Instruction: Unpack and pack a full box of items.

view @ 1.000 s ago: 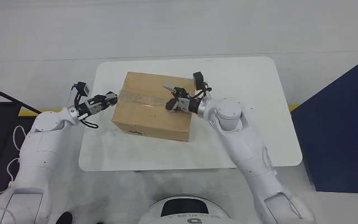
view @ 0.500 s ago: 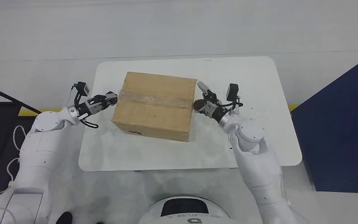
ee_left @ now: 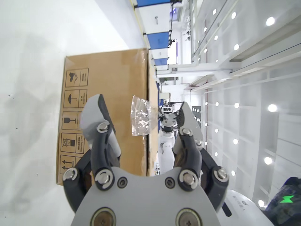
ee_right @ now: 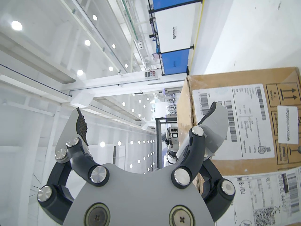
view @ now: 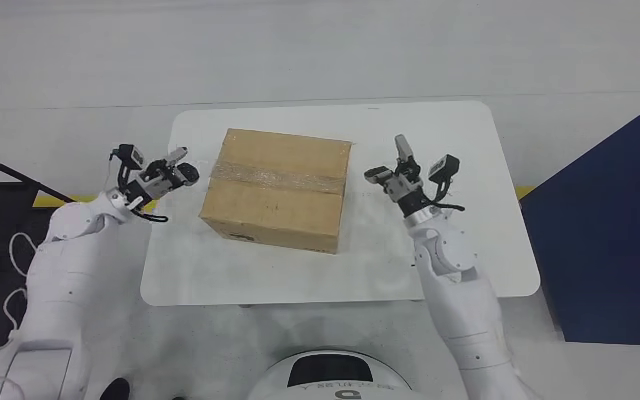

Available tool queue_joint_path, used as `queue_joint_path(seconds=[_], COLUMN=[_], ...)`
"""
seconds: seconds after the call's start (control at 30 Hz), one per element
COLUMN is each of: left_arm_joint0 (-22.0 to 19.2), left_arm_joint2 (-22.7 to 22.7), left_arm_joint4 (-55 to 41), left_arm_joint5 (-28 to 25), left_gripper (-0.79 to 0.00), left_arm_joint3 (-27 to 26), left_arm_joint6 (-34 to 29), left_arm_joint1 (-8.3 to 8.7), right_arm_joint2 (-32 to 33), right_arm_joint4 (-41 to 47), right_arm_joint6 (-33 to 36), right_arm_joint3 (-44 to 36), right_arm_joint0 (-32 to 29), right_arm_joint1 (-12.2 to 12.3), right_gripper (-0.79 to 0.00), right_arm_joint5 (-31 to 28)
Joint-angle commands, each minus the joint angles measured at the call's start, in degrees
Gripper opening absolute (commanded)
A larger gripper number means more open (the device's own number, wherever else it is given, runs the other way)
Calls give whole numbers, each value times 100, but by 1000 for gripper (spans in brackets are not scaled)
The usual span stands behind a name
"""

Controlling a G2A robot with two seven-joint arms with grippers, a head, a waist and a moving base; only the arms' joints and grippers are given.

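A closed brown cardboard box (view: 277, 188) sits in the middle of the white table (view: 450, 140), its top seam sealed with clear tape (view: 280, 178). My left gripper (view: 182, 167) hovers open just off the box's left end, holding nothing. In the left wrist view the gripper (ee_left: 141, 109) faces that end of the box (ee_left: 110, 83), where a loose flap of tape (ee_left: 140, 118) sticks out at the top edge. My right gripper (view: 387, 162) is open beside the box's right end, apart from it. The right wrist view shows the gripper (ee_right: 150, 116) in front of the labelled side of the box (ee_right: 244, 121).
The table's front strip (view: 300, 280) and its right part are bare. A blue panel (view: 600, 240) stands on the floor to the right of the table. A yellow floor line (view: 45, 199) runs behind the left arm.
My right gripper has come off the box top and swung out past the right end. My left gripper has drawn back a little from the left end.
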Motion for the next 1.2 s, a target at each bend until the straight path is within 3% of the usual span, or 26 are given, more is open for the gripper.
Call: queue_joint_path(seconds=[0.0,0.13,1.17], left_arm_joint0=[43,67,65], left_arm_joint2=[-242,-357,-338], left_arm_joint4=[-286,-448,-409], left_arm_joint5=[-21,-15,-12], left_gripper=[0,-25,0], left_arm_joint3=[66,100,98], left_arm_joint6=[-99,-162,-158], left_arm_joint1=[44,64,62], right_arm_joint2=[-14,-27,-26], right_arm_joint4=[65,88,85], right_arm_joint6=[-89,-93,-87], right_arm_joint3=[192,255,246], right_arm_joint0=[44,70,68], right_arm_joint1=[-10,-13,-13], right_gripper=[0,-1,0], right_arm_joint5=[-240,-292,-280])
